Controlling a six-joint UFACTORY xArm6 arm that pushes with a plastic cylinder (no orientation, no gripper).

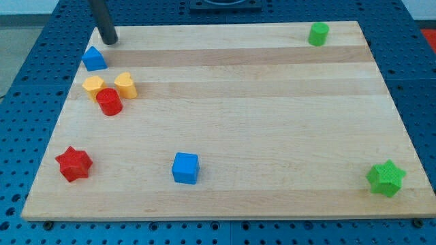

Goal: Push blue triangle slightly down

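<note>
The blue triangle (pixel 94 59) sits near the top left corner of the wooden board (pixel 238 116). My tip (pixel 109 40) is the lower end of the dark rod; it rests just above and slightly right of the blue triangle, a small gap apart from it. Just below the triangle lies a tight cluster: a yellow block (pixel 93 86), a yellow heart (pixel 126 84) and a red cylinder (pixel 109 102).
A red star (pixel 73 163) lies at the bottom left, a blue cube (pixel 185 168) at the bottom middle, a green star (pixel 386 178) at the bottom right and a green cylinder (pixel 317 33) at the top right. The board's top edge runs right behind my tip.
</note>
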